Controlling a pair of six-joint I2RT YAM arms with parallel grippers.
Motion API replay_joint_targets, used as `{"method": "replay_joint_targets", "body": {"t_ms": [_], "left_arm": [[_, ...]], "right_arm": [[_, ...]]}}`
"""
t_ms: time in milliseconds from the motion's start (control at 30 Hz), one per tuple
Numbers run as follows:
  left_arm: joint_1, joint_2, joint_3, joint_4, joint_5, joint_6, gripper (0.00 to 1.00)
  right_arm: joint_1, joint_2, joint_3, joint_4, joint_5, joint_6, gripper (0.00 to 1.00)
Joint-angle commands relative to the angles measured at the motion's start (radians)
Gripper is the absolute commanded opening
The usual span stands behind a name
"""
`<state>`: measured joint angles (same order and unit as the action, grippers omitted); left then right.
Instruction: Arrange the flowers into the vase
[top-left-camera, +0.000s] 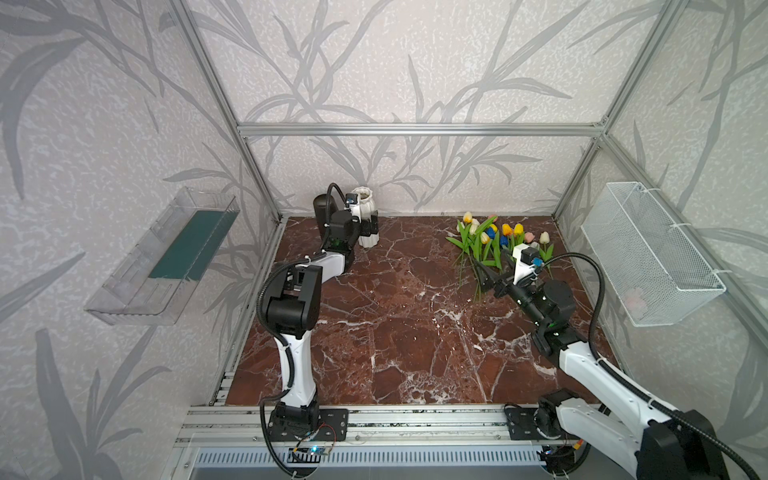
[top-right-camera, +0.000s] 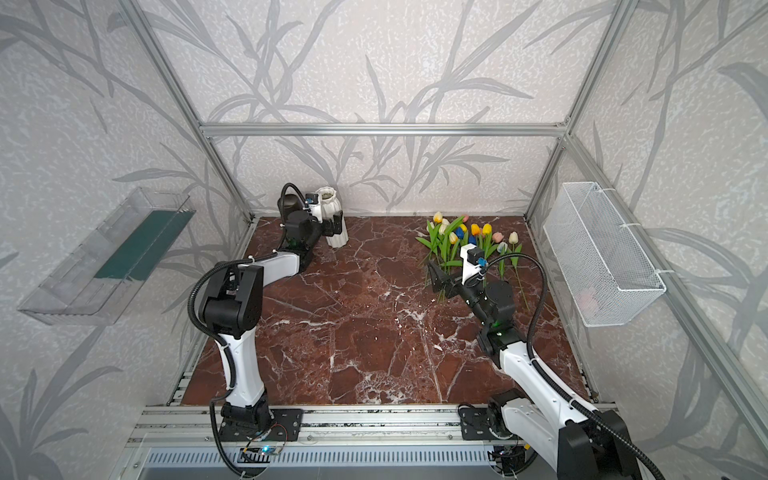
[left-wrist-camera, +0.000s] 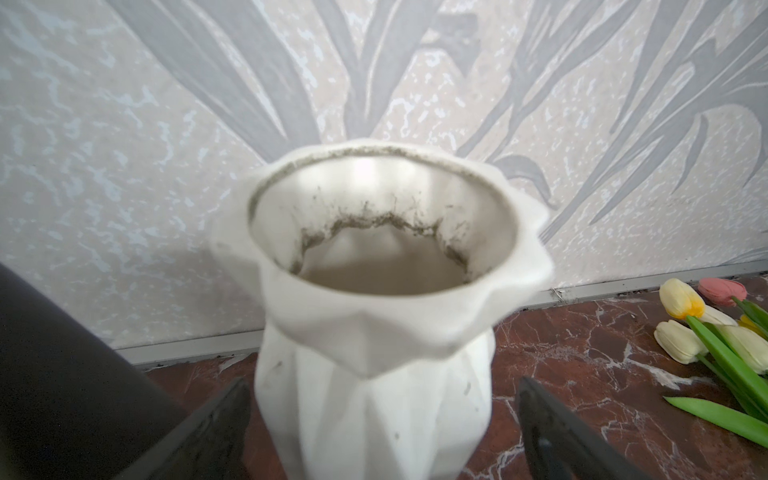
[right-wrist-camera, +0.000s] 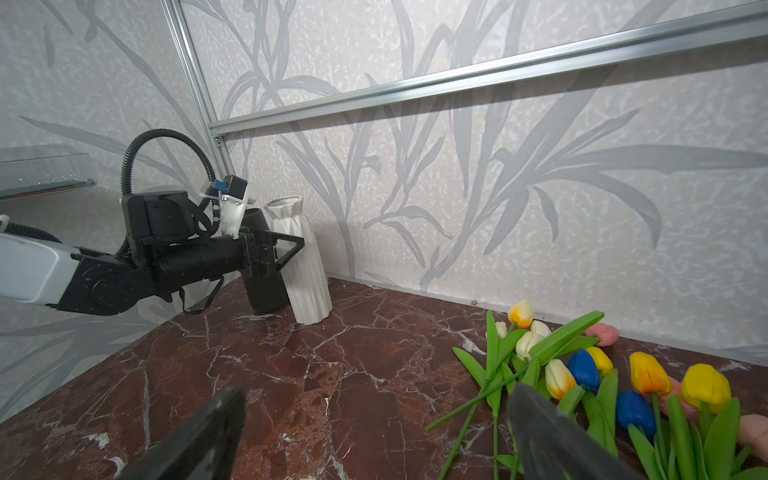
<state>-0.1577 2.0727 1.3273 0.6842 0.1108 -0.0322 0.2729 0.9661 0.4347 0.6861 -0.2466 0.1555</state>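
Observation:
A white ribbed vase (top-left-camera: 365, 208) (top-right-camera: 330, 208) (left-wrist-camera: 374, 374) (right-wrist-camera: 299, 266) stands at the back left of the marble table; its mouth holds nothing. My left gripper (top-left-camera: 370, 227) (top-right-camera: 336, 225) (left-wrist-camera: 382, 390) is open, one jaw on each side of the vase body, with gaps showing on both sides. The flowers (top-left-camera: 498, 241) (top-right-camera: 465, 239) (left-wrist-camera: 706, 332) (right-wrist-camera: 582, 374), tulips in mixed colours, lie in a loose pile at the back right. My right gripper (top-left-camera: 486, 279) (top-right-camera: 438, 279) (right-wrist-camera: 378, 399) hangs open high over the table beside their stem ends, holding nothing.
A black cylinder (top-left-camera: 321, 208) (right-wrist-camera: 266, 291) stands just left of the vase, by the back corner post. A white wire basket (top-left-camera: 648, 253) hangs on the right wall and a clear plastic tray (top-left-camera: 166, 253) on the left wall. Brown marble table (top-left-camera: 395, 332) spreads between the arms.

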Motion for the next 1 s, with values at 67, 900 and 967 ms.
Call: {"method": "replay_joint_targets", "body": {"t_ms": [67,900,967], "left_arm": [[0.000,0.034,0.042,0.062,0.008,0.035,0.94],[-0.031,-0.070,-0.064,0.095,0.187,0.003,0.03],[-0.058,-0.109,-0.121,0.139,0.213,-0.001,0.03]], "right_arm": [[0.003,-0.097,-0.036,-0.006,0.010,-0.029,0.99],[0.003,-0.010,0.040,-0.133,0.073,0.023,0.98],[0.003,0.031,0.071,-0.146,0.059,0.023,0.97]]}}
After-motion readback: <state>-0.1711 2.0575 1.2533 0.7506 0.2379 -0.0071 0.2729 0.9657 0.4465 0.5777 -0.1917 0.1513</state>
